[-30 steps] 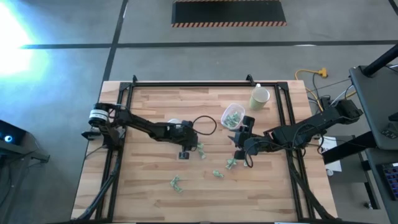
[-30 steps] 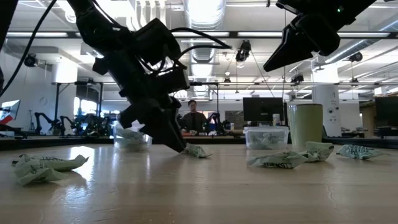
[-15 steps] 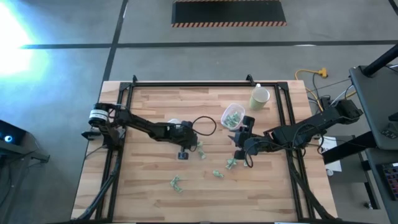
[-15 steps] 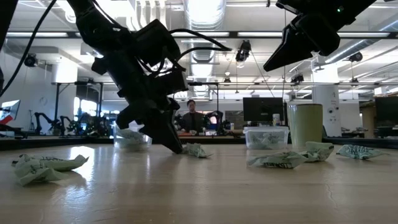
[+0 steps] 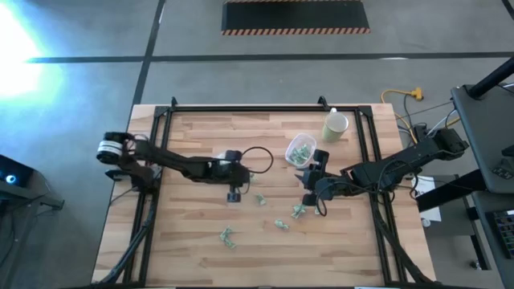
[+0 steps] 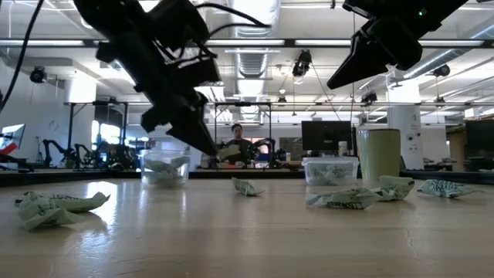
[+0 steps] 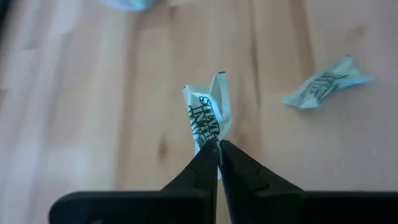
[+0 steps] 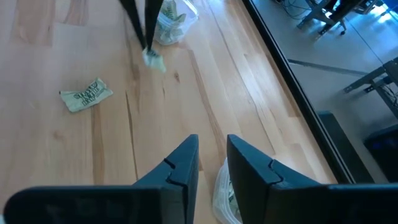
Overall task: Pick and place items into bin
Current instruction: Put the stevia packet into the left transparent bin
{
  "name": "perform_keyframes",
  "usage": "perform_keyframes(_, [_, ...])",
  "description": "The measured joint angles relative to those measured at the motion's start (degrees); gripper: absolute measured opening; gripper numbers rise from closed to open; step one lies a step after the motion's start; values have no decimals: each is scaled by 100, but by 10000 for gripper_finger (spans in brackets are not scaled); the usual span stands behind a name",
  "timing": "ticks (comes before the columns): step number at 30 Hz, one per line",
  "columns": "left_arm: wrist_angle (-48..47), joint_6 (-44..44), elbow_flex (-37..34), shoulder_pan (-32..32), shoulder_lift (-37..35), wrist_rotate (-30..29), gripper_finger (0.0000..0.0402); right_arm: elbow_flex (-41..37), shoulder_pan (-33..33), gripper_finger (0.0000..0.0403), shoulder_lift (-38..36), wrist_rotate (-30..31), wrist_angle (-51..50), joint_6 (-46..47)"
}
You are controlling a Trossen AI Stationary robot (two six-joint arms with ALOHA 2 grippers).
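Observation:
The items are small crumpled pale green and white wrapped pieces. My left gripper (image 7: 217,149) is shut on one item (image 7: 208,115) above the table's middle (image 5: 234,195). Another item (image 5: 261,199) lies just right of it, and three more (image 5: 281,224) lie nearer the front. My right gripper (image 8: 211,165) hangs open over the table's right half (image 5: 308,195), above an item (image 5: 297,211), touching nothing. One clear bin (image 5: 300,150) holding items stands behind it. My left gripper pinches the item's lower end (image 7: 211,139) between its two fingertips. The fingers slant down from the table's left side. The item stands up past the tips, lifted clear of the wood.
A second clear tub (image 6: 164,167) stands left of the table's middle, behind my left gripper. A tall cream cup (image 5: 336,124) is at the back right. A black frame rail (image 5: 265,108) runs round the tabletop. A person (image 6: 235,143) sits in the room far behind.
My left gripper has risen off the table with one item, drawing back a little toward the left edge. The neighbouring item stays where it lay.

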Motion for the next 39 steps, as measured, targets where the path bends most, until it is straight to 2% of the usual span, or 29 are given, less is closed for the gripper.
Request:
perform_keyframes(6, [-494,-304,-264,-160,-743,-826,0,-25,0,74,0,1,12,40])
perform_keyframes(15, [-989,-783,-873,-260,-1864,-1551,0,-56,0,68,2,2,37,53])
perform_keyframes(22, [-1106,-1074,-1393,-249,-2339,-1670,0,-74,0,73,2,0,56,68])
perform_keyframes(29, [-1107,-1217,-1522,-247,-2363,-1672,1,-96,0,65,2,-1,86,88])
perform_keyframes(33, [-1108,-1214,-1520,-247,-2293,-1674,25,-107,0,64,2,-1,84,102])
perform_keyframes(39, [-1119,-1212,-1520,-247,-2233,-1672,96,-110,-2,64,2,-42,88,261])
